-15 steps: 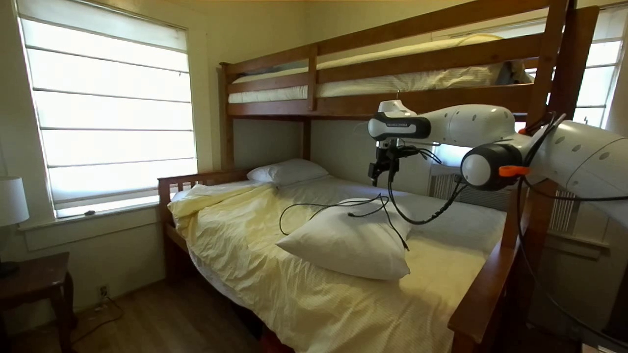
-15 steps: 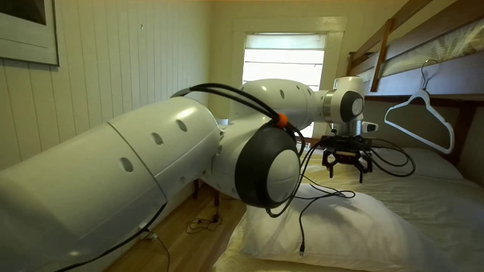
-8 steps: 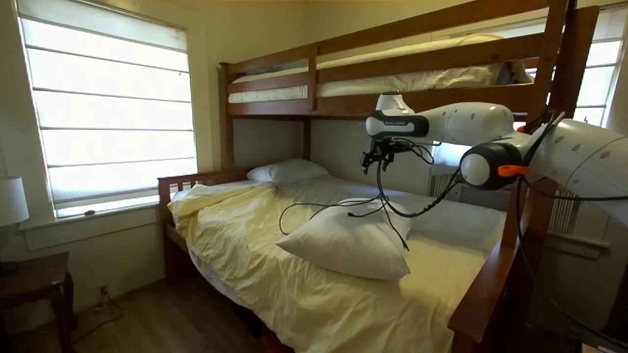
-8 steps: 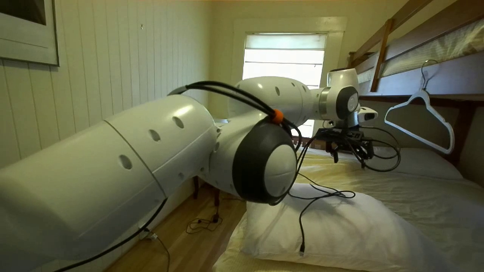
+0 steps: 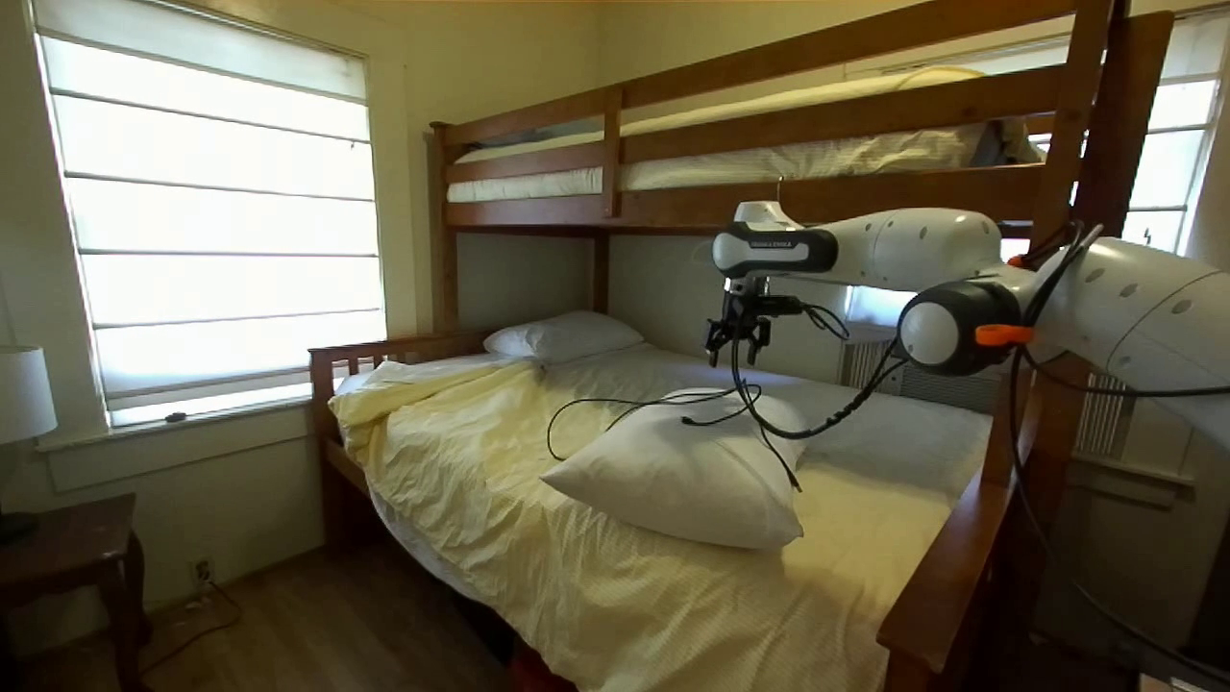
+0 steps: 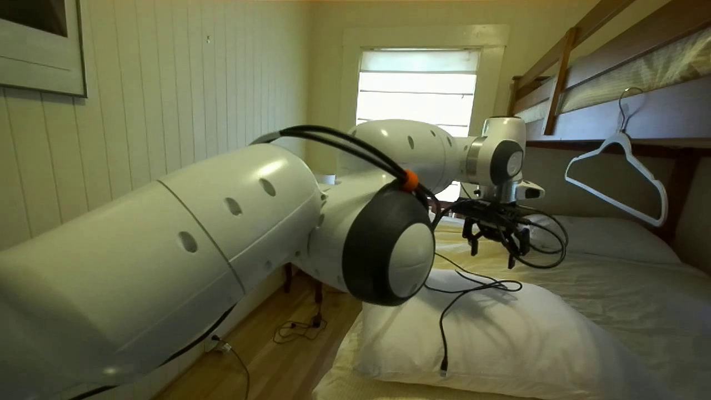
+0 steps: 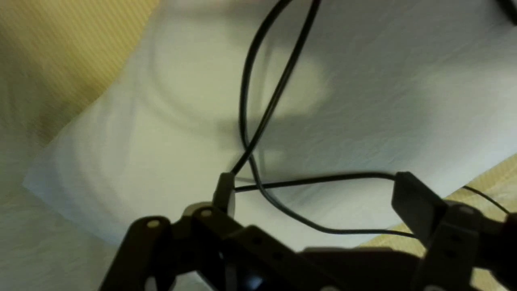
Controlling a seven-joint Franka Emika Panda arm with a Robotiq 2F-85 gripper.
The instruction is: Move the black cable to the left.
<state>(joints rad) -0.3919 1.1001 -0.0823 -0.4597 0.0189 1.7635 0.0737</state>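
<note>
Only the wrist view frames black cable (image 7: 347, 176) between the gripper's (image 7: 315, 190) fingers (image 7: 416, 202).

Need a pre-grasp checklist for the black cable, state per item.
1. Fingers open: ok, wide gap in the wrist view.
2. Black cable free of the fingers: ok, they hang above it in both exterior views.
3. Cable supported: ok, much of it lies on the white pillow.
4. Single uncrossed strand: not ok, strands loop and cross.
5. Robot's black hose clear of the cable: cannot tell, they overlap in an exterior view.
6. White hanger out of the way: cannot tell, depth unclear.
</note>
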